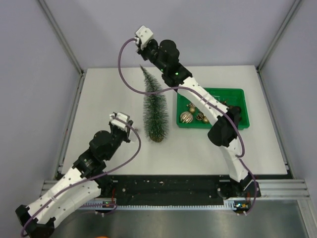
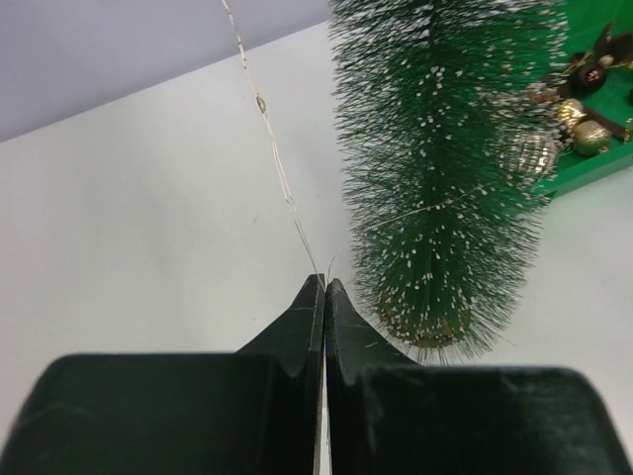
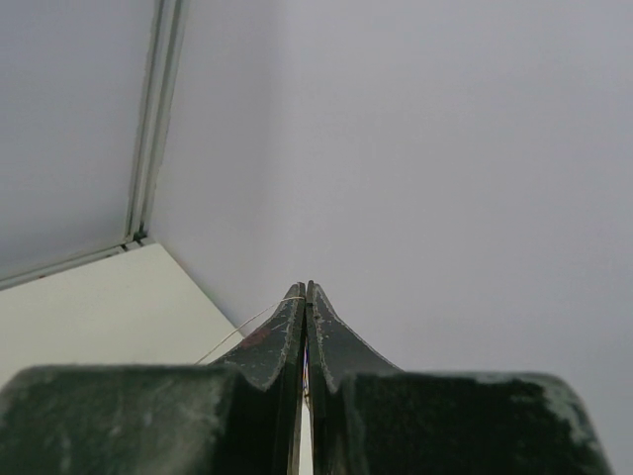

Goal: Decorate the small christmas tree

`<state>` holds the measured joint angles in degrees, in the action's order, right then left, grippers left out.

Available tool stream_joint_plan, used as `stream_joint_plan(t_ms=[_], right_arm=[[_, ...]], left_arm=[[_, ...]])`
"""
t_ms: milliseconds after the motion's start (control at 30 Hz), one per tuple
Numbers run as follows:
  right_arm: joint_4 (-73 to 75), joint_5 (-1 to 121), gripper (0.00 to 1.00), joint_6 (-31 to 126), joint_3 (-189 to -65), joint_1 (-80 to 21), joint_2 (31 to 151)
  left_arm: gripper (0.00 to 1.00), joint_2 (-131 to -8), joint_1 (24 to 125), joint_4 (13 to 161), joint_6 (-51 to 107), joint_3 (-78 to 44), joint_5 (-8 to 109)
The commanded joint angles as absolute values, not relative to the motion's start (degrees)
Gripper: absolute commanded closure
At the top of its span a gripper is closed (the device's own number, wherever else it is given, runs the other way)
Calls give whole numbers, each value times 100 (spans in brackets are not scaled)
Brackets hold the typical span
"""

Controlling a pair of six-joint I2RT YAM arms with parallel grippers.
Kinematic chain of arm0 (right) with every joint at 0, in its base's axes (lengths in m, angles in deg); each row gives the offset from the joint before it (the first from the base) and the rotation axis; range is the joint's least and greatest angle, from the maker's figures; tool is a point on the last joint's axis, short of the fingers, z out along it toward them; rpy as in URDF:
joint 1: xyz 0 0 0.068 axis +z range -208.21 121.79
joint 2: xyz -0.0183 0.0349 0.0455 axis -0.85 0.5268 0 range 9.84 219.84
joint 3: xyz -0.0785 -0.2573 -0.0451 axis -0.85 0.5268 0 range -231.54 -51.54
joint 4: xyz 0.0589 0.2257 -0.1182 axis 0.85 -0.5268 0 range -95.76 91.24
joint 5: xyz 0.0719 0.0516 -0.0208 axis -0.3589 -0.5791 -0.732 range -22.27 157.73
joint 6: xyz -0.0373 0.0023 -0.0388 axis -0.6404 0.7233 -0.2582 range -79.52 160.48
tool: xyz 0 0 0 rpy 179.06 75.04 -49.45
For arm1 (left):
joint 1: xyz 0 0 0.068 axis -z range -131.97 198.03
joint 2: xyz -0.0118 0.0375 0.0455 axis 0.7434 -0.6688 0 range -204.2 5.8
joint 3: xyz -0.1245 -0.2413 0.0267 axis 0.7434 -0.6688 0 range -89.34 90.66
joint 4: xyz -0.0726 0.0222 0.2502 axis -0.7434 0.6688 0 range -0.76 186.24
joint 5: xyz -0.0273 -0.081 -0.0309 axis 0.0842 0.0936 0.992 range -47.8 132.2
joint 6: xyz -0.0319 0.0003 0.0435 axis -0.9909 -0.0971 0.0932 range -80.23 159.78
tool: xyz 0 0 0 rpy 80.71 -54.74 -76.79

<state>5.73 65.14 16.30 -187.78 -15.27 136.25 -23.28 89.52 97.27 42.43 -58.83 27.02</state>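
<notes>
The small christmas tree (image 1: 155, 106) stands upright on its brown disc base mid-table; in the left wrist view the tree (image 2: 435, 168) fills the upper right. A thin wire (image 2: 277, 158) runs up and away from my left gripper (image 2: 324, 282), which is shut on its end well above the table. One strand of wire (image 2: 435, 206) crosses the tree's lower branches. My left gripper (image 1: 126, 128) sits left of the base. My right gripper (image 1: 141, 42) is raised behind the treetop, and in its wrist view my right gripper (image 3: 305, 287) is shut on the wire (image 3: 237, 332).
A green plastic tray (image 1: 240, 94) with several gold ornaments (image 1: 186, 117) lies right of the tree, under the right arm. Grey walls with metal frame posts (image 1: 59, 34) close in the back and sides. White tabletop (image 1: 104, 99) shows left of the tree.
</notes>
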Motion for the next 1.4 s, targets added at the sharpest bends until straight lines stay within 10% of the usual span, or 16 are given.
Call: stream_joint_plan(t_ms=[0,333,767,1000,1367], right_arm=[[1003,6439,100,2114,-19032,-1822,13763],[748,6457,100,2782,-18699,-2314,13834],[2074,6650,100,3072,-15316,-2841,12200],[2576,6755,100,3275,-13901,-3219,11242],[2243,7834,100,2748,-12476,-3501,10423]], left_arm=[[100,-2758,8767,8978,4153,-6086,2462],[97,-3533,8213,7949,3995,-6297,2603],[76,-3779,7896,7131,3600,-6596,3289],[36,-3569,7642,7201,3608,-6587,3165],[20,-2971,7071,7824,3415,-6552,3692]])
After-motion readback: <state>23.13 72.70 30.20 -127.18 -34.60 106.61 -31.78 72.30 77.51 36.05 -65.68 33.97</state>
